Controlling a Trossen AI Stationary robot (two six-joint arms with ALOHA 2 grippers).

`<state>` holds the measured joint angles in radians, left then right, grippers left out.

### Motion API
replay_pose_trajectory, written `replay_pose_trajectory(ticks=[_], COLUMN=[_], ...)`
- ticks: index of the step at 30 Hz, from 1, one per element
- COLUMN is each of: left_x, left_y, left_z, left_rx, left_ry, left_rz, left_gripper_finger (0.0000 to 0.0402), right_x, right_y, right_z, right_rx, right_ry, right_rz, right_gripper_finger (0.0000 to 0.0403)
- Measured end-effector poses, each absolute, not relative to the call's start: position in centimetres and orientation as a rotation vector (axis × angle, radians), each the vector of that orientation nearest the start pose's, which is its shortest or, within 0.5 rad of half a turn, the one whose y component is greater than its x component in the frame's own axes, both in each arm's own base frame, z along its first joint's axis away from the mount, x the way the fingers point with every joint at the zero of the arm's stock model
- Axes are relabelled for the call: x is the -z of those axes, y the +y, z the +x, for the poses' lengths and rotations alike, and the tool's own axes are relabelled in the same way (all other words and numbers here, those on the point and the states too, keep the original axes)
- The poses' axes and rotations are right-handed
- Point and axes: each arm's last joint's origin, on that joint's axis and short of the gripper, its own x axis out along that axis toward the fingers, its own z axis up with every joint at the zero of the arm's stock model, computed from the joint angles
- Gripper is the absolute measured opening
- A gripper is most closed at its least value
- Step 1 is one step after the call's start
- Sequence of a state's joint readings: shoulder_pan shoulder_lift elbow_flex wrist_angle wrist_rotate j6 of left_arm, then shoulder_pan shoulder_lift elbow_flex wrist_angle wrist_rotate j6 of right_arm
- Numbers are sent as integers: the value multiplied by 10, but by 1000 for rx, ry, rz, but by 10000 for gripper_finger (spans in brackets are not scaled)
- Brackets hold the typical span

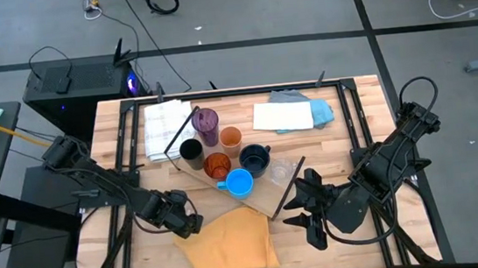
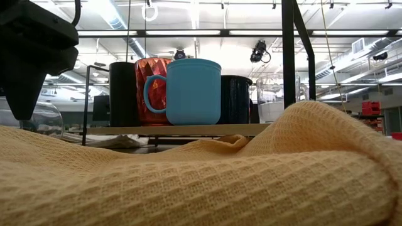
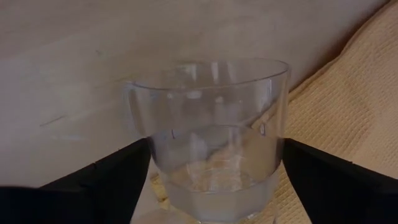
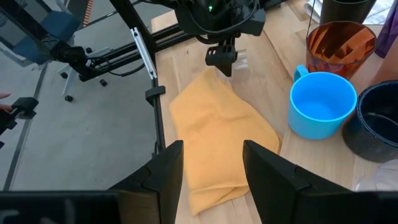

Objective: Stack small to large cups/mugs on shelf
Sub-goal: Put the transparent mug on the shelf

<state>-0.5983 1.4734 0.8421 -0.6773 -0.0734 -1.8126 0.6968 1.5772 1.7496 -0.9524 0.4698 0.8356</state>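
A clear glass [image 3: 211, 118] seems to lie on its side on the tabletop at the edge of the yellow cloth [image 1: 227, 241]. My left gripper [image 3: 217, 163] comes down over it, open, one finger at each side wall. On the shelf [image 1: 268, 203] stand a purple tumbler [image 1: 208, 124], black cup [image 1: 191, 149], light orange cup [image 1: 231, 137], amber ribbed cup [image 1: 217, 164], navy mug [image 1: 255, 159], bright blue mug [image 1: 239, 183] and another clear glass [image 1: 283, 172]. My right gripper [image 1: 304, 211] hangs open and empty above the table, off the shelf's near right end. My left gripper has its two fingers [image 3: 118, 180] right beside the glass's side walls [image 3: 146, 146], near its thick base, coming from above and pointing steeply down. Whether they touch the glass, I cannot tell. The glass rests on the table.
A white cloth [image 1: 168, 128] lies at the far left of the table, and white and light blue cloths [image 1: 291, 113] lie at the far right. Black rails [image 1: 119, 163] run along both table sides. The yellow cloth fills the near middle.
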Motion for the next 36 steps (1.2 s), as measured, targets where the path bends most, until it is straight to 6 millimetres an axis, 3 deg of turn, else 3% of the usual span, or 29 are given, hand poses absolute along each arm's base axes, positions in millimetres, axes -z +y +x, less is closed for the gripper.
replay_pose_trajectory(ticks=[8, 16, 23, 36], left_x=[-177, -178, -192, -235], left_y=[-141, -140, -137, -136], left_z=[210, 210, 205, 195], left_rx=[-742, -732, -685, -574], left_ry=[1183, 1187, 1145, 640], left_rz=[-1096, -1083, -1110, -1120], left_gripper_finger=[327, 332, 327, 327], right_x=[-403, -403, -403, -403], right_y=[195, 195, 195, 195], right_z=[253, 253, 253, 253], right_rx=[68, 68, 68, 69], right_ry=[682, 682, 682, 682], right_rz=[373, 373, 372, 372], right_gripper_finger=[172, 172, 172, 172])
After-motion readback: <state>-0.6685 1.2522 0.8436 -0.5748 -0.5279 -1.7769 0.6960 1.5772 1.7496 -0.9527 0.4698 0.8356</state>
